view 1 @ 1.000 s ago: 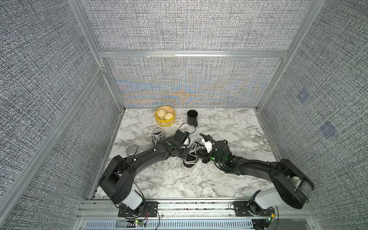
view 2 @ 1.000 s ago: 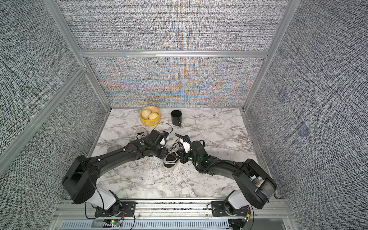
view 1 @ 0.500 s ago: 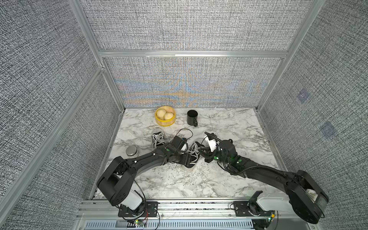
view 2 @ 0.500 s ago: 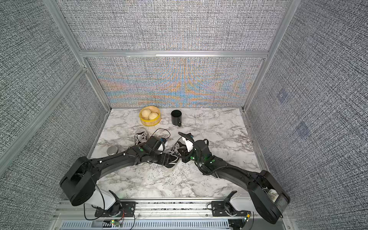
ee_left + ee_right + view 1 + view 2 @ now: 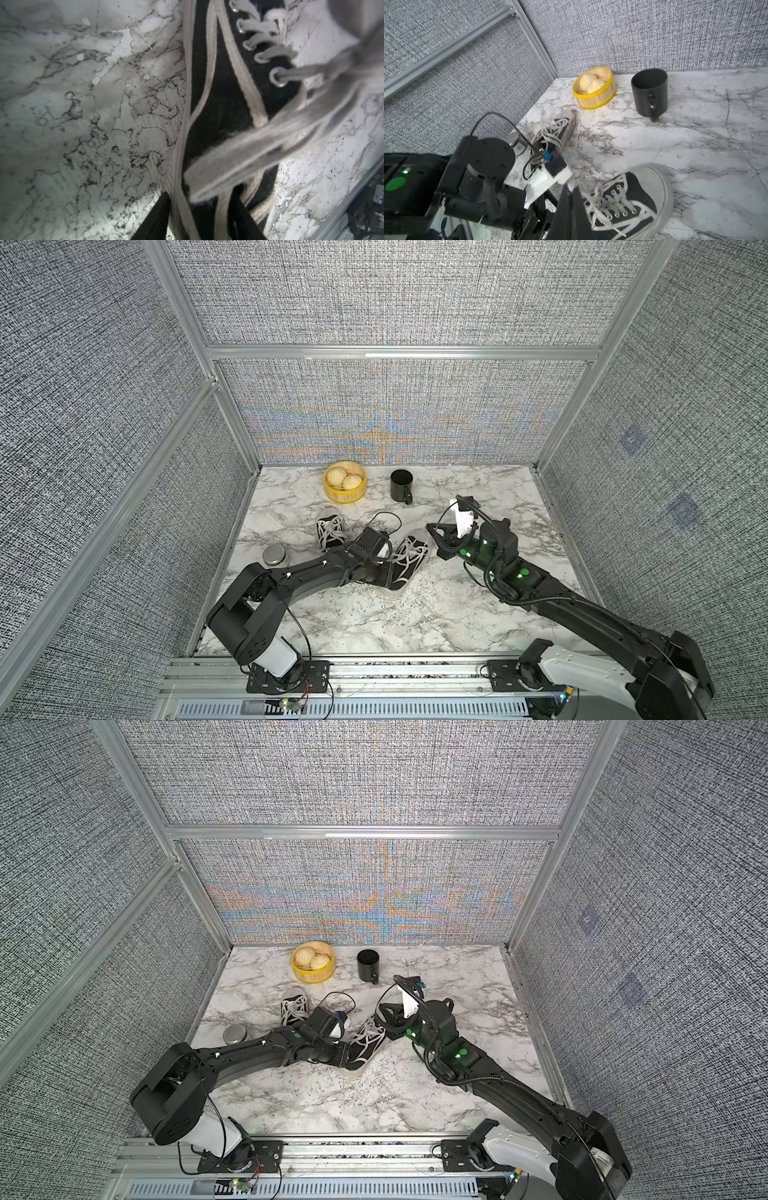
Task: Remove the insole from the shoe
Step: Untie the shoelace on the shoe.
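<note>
A black canvas shoe with white laces lies mid-table, toe toward the back right. My left gripper holds its heel end. One black finger presses the sole edge and the second finger sits on the far side of the upper. My right gripper is shut and hovers well above the shoe near the toe. A small white bit shows at its tip, and I cannot tell what it is. The insole is hidden.
A second shoe lies behind my left wrist. A yellow steamer basket with buns and a black mug stand at the back. A round metal tin sits by the left wall.
My right gripper has drawn back from the shoe's opening toward its toe, and that arm has stretched out to the right. My left wrist dropped lower over the heel.
</note>
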`<action>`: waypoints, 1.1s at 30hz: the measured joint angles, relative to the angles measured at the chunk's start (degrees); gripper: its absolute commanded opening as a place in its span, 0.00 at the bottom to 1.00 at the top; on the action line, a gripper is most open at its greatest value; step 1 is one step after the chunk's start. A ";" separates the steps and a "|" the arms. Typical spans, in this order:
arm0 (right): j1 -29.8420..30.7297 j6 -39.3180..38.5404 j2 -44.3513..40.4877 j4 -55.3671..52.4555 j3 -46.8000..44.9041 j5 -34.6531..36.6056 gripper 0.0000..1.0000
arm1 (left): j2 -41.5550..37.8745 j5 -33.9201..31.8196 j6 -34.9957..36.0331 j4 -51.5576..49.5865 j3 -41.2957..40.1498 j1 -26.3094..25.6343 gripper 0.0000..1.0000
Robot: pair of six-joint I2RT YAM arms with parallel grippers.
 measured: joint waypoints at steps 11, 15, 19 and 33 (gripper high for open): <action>-4.66 1.44 5.27 3.52 6.60 -0.61 0.00 | 1.03 -0.70 -0.02 0.26 0.02 0.00 0.39; -5.22 1.88 10.03 6.25 9.57 -2.08 0.00 | 1.11 -0.98 -0.22 0.26 0.00 0.00 0.38; -7.08 2.80 12.28 8.41 11.32 -3.48 0.00 | 1.25 -1.29 -0.22 0.20 0.00 0.00 0.37; -3.87 6.67 34.23 11.06 16.63 -5.92 0.29 | -0.52 -0.61 1.27 -3.02 2.01 -0.07 0.47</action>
